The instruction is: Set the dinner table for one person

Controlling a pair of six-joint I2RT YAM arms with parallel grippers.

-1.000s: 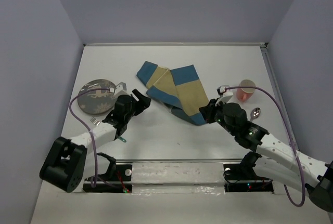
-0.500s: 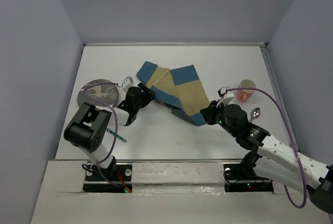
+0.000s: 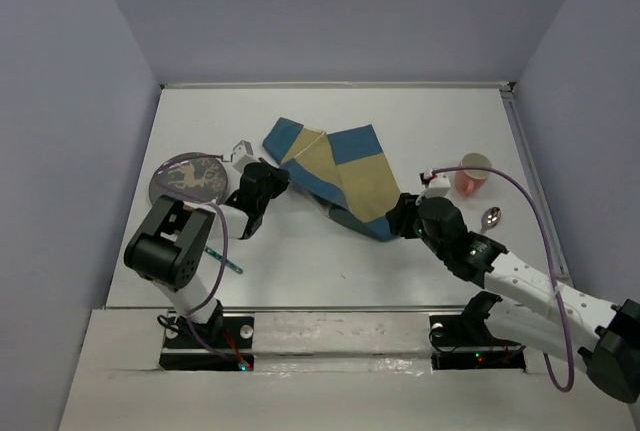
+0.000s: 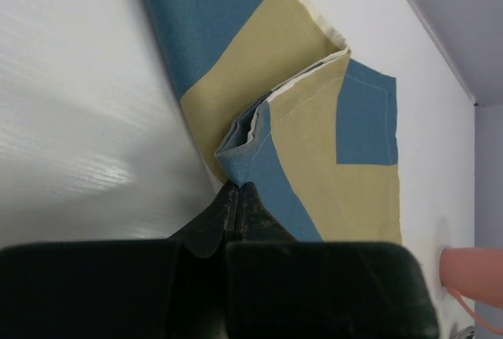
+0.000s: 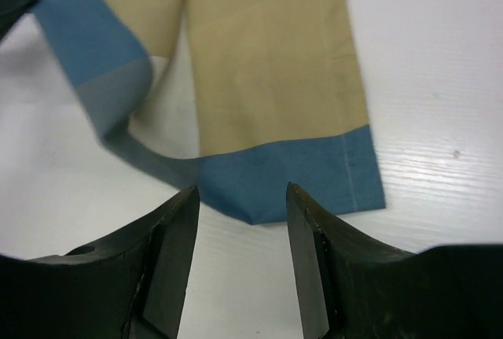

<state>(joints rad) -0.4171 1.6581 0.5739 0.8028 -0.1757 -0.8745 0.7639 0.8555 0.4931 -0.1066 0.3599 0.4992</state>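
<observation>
The blue and tan placemat (image 3: 340,176) lies crumpled and folded over on the white dinner table (image 3: 330,116). My left gripper (image 3: 273,180) is at its left fold, and in the left wrist view it (image 4: 238,187) is shut on a blue folded corner of the placemat (image 4: 314,134). My right gripper (image 3: 400,214) sits at the near right corner. In the right wrist view it (image 5: 242,193) stands open, with the blue corner of the placemat (image 5: 267,64) lying flat just beyond the fingertips, touching neither.
A patterned dark plate (image 3: 185,176) lies left of the left gripper. A pink cup (image 3: 473,173) and a spoon (image 3: 491,217) are at the right, beside the right arm. A teal-handled utensil (image 3: 226,262) lies near the front left. Walls enclose the table.
The left gripper moved forward to the placemat's left fold and shut on it. The right gripper opened above the near blue corner.
</observation>
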